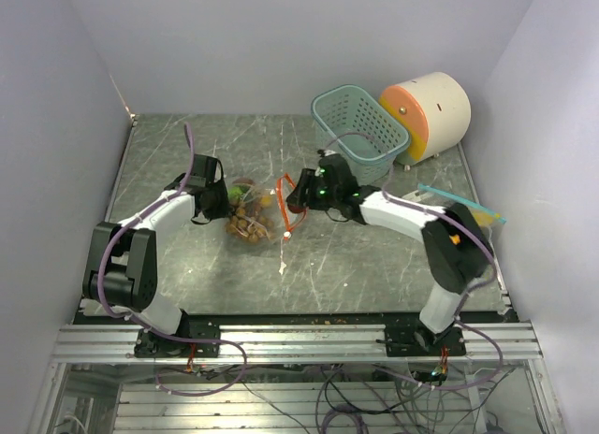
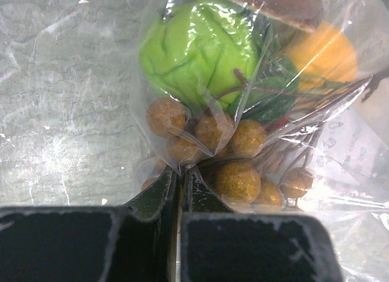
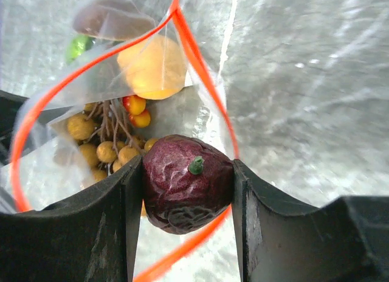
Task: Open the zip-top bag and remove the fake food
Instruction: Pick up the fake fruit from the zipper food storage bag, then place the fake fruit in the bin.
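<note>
Right wrist view shows the right gripper (image 3: pixel 187 172) clamped on a wrinkled dark-red plastic fruit (image 3: pixel 182 197) at the gaping orange-rimmed mouth (image 3: pixel 213 90) of the clear zip-top bag (image 1: pixel 255 217), which lies on the grey marbled table (image 1: pixel 374 275) between the arms. The left gripper (image 2: pixel 180 178) is pinched together on the bag's film. Opening looks done and removal barely begun: a lumpy green piece (image 2: pixel 200 48), a round orange piece (image 3: pixel 152 66), a brown cap (image 3: pixel 112 17) and a cluster of mustard-brown balls (image 2: pixel 237 178) lie inside.
</note>
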{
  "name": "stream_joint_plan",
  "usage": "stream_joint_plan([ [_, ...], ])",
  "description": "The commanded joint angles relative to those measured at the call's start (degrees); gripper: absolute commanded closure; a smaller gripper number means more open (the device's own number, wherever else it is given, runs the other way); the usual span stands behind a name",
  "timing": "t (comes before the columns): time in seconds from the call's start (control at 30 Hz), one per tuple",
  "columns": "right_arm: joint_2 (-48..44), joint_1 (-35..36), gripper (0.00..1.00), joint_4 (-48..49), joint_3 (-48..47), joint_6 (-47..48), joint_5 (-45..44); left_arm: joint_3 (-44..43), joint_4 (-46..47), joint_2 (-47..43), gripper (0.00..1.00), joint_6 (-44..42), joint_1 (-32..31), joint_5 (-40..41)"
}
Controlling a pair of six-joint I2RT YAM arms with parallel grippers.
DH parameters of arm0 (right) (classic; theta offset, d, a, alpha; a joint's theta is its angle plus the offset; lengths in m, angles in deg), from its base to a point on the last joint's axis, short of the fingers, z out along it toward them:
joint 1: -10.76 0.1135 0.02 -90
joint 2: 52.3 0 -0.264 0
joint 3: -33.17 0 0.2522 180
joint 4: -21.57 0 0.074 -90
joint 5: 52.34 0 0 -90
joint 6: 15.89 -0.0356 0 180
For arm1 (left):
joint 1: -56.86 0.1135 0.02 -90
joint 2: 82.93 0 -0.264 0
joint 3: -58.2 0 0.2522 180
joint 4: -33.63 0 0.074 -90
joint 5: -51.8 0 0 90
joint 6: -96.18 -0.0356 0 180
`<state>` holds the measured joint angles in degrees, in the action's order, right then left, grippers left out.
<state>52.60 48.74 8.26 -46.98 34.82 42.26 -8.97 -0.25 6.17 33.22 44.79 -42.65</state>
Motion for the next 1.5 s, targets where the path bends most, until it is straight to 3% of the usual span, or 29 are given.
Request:
stream_joint_plan([
  [0.0, -10.34, -4.54, 0.87, 2.49, 7.15, -1.31, 0.74, 0.67, 0.44, 0.31, 0.93, 0.64, 0.39, 0.59],
  [0.1, -16.44, -8.57, 0.88, 1.84, 8.43, -0.62, 1.02, 0.52, 0.33, 0.13, 0.93, 0.38, 0.39, 1.07],
  [0.23, -18.2, -15.33, 0.91, -2.5, 2.92, 1.29, -0.04, 1.0, 0.47, -0.7, 0.93, 0.4, 0.36, 1.03],
  [0.4, -11.77, -22.76, 0.92, -7.88, -9.68, 3.95, 0.13, 2.04, 0.76, -1.3, 0.93, 0.25, 0.39, 0.22],
  [0.63, -1.93, -26.18, 0.91, -12.85, -23.25, 7.64, -1.73, 2.1, 0.73, -1.57, 0.93, -0.05, 0.39, 0.21],
  [0.77, 0.46, -26.36, 0.81, -16.02, -26.1, 10.44, -3.86, 1.41, 0.23, -1.29, 0.93, -0.54, 0.39, 0.14],
  [0.93, -1.21, -26.32, 0.41, -15.83, -25.47, 14.34, -4.67, 1.56, 0.71, -0.79, 0.93, -0.6, 0.39, 0.14],
  [1.03, -2.97, -26.09, 0.29, -17.32, -25.93, 16.97, -5.27, 1.11, 0.89, -0.1, 0.93, -0.33, 0.39, -0.09],
  [1.27, -8.7, -23.95, 0.22, -17.56, -21.49, 19.56, -7.29, 0.93, 0.16, -0.55, 0.93, -0.92, 0.39, 0.57],
  [1.47, -10.12, -11.04, 0.35, -19.75, -19.69, 28.96, -14.35, 2.64, 2.23, -2.55, 0.93, -0.59, 0.39, 1.41],
])
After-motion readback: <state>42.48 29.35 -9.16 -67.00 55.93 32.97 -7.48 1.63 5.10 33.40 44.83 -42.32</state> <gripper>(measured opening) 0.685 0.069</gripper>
